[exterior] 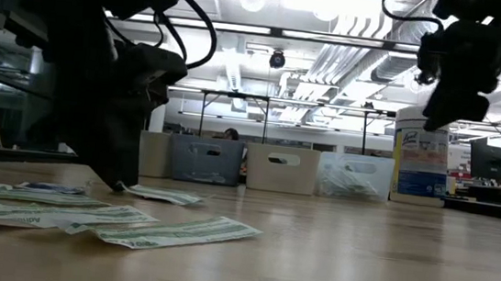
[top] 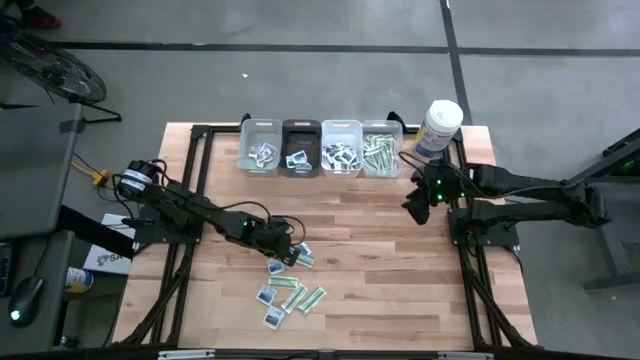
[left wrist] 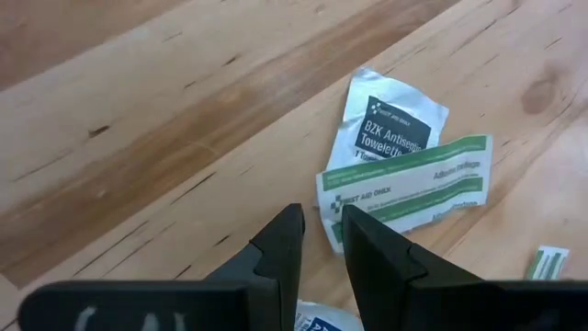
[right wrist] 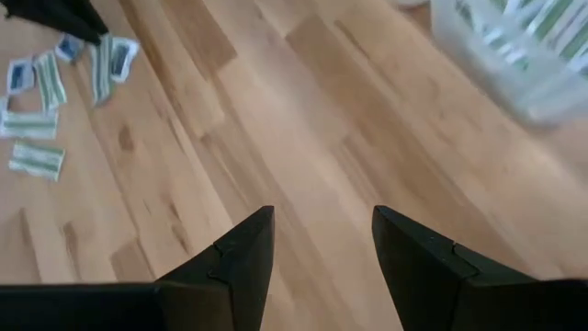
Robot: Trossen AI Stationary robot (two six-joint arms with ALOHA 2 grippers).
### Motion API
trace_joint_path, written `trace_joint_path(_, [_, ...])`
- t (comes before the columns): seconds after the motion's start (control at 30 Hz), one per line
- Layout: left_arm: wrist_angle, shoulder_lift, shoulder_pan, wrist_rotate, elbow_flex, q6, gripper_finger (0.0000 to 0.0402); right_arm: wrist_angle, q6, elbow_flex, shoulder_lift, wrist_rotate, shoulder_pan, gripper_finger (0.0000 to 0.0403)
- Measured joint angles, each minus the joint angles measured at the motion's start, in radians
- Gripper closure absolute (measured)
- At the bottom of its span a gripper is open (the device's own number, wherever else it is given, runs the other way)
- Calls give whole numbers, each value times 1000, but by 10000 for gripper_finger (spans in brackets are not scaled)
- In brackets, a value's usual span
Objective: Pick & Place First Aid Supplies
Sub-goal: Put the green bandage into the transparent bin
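- Wooden planks are making up the counter [top: 380,270] you are working over, with the first aid supplies [top: 287,283] lying scattered toward its near left.
- Your left gripper [top: 291,253] is sitting low at the far edge of that scatter, its fingers [left wrist: 280,241] standing narrowly apart with only a slim gap of bare wood showing between them.
- Nothing is being held there; in the left wrist view the fingertips are resting just beside the corner of a green-and-white strip [left wrist: 409,191].
- That strip is lying partly over a white antiseptic towelette packet [left wrist: 393,122] with a dark panel.
- Your right gripper [top: 414,207] is hanging above the counter on the far right, well apart from the scatter, its fingers [right wrist: 248,248] partly open and empty over bare wood.
- Four bins [top: 320,147] are sitting in a row along the far edge: clear, dark, clear, clear.
- You are seeing squarish packets in the three on the left and green strips in the rightmost one.
- A white canister [top: 439,127] with a blue label is standing just to the right of the bins, near your right gripper.
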State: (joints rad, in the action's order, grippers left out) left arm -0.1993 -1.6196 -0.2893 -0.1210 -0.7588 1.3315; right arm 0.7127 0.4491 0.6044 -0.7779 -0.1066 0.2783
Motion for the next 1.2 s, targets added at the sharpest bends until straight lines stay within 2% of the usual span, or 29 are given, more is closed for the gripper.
trace_joint_path(0.37, [66,-3,0,23,4,4,319,61,164,0,7,161,-261,224])
trace_joint_path(0.63, [71,-3,1,78,4,9,320,69,232,0,7,250,-393,224])
trace_joint_path(0.73, [71,-3,1,78,4,10,337,77,261,0,7,263,-430,224])
trace_joint_path(0.9, [69,-3,1,78,4,8,395,79,356,0,7,258,-497,224])
trace_joint_path(1.2, [116,18,1,69,-4,-32,400,63,466,0,7,317,-650,224])
